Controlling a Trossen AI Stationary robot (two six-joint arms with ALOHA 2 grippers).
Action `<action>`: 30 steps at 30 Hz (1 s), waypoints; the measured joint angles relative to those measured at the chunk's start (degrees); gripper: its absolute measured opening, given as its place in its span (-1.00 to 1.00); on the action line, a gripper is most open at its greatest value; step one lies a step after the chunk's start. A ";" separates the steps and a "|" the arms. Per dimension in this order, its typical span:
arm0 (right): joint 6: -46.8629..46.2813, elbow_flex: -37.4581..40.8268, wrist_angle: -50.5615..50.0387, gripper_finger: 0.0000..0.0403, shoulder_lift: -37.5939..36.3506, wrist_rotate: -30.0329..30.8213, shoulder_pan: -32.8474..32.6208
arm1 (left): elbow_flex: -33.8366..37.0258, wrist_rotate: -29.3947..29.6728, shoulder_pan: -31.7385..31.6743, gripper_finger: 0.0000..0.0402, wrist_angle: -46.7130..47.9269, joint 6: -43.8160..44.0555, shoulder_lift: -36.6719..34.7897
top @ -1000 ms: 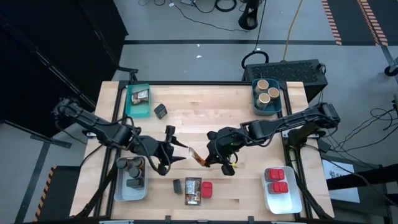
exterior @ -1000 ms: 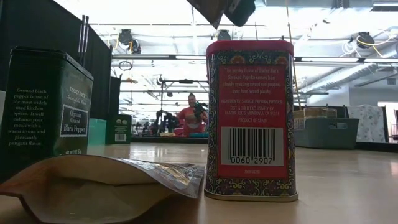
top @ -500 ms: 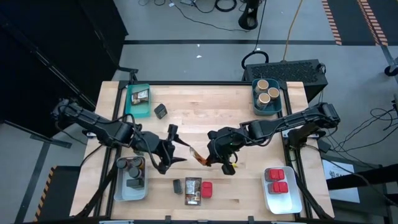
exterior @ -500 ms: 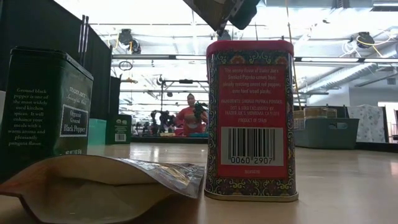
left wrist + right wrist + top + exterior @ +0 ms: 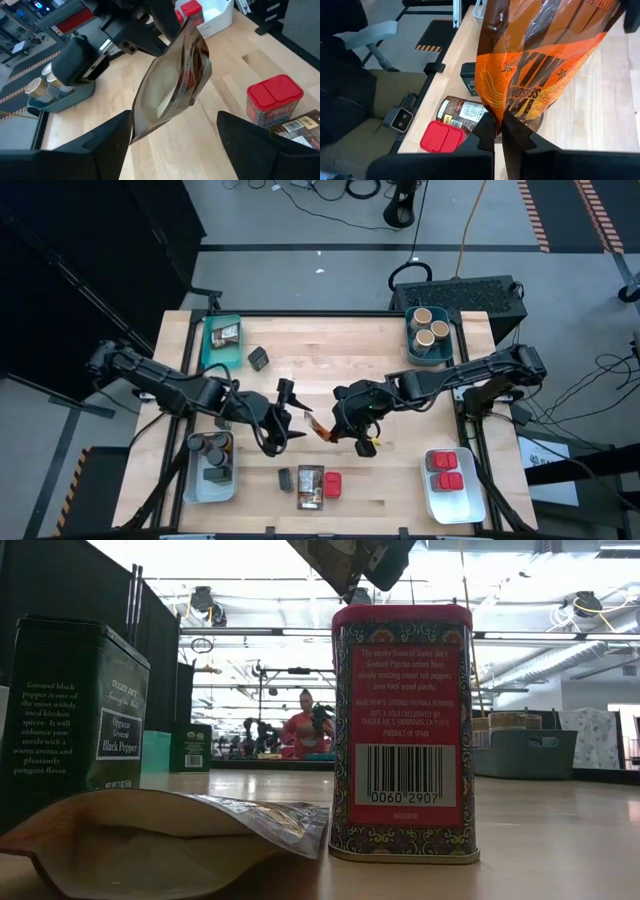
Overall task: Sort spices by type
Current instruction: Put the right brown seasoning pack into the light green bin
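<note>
- At the left edge of the worktop (image 5: pixel 330 355), the far teal bin (image 5: pixel 222 340) holds a printed packet, and a dark tin (image 5: pixel 259 359) stands just beside it on the wood.
- Nearer on the left side, a clear bin (image 5: pixel 210 470) holds dark jars.
- The left gripper (image 5: pixel 293 412) is over the middle of the worktop, and its jaws stand wide apart on both sides of the lower end of the orange packet (image 5: pixel 321 430), not touching it in the left wrist view.
- At the near edge in the middle, a small dark tin (image 5: pixel 285 478), a flat brown packet (image 5: pixel 310 485) and a red tin (image 5: pixel 332 484) are in a row, close together.
- The right gripper (image 5: pixel 345 423) is just right of the centre; its jaws are closed on one edge of the orange packet, which hangs above the wood between the two grippers.
- At the far right, a teal bin (image 5: pixel 429 332) holds three tan round cans.
- At the near right, a white bin (image 5: pixel 450 482) holds red tins.
</note>
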State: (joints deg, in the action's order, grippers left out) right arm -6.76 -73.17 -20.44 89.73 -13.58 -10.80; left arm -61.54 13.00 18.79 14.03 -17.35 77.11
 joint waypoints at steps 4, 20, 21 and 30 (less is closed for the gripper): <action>0.05 0.00 -0.24 -1.00 0.00 -0.05 0.08 | 0.00 -1.30 -0.07 0.46 -0.30 -0.08 0.22; 0.42 -0.03 -0.88 -1.00 0.26 -0.07 0.28 | 0.00 -1.97 -1.39 0.46 -5.63 -1.52 0.33; 0.44 -0.02 -0.88 -1.00 0.26 -0.07 0.28 | 0.00 -2.30 -1.54 0.46 -6.01 -1.48 0.58; 1.46 -0.04 -0.71 -1.00 0.26 -0.07 0.36 | 0.00 -3.46 -1.69 0.17 -6.98 -4.11 3.83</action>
State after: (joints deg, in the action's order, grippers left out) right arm -5.30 -73.21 -21.15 90.00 -13.65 -10.44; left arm -61.54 9.53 17.10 7.05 -21.46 80.94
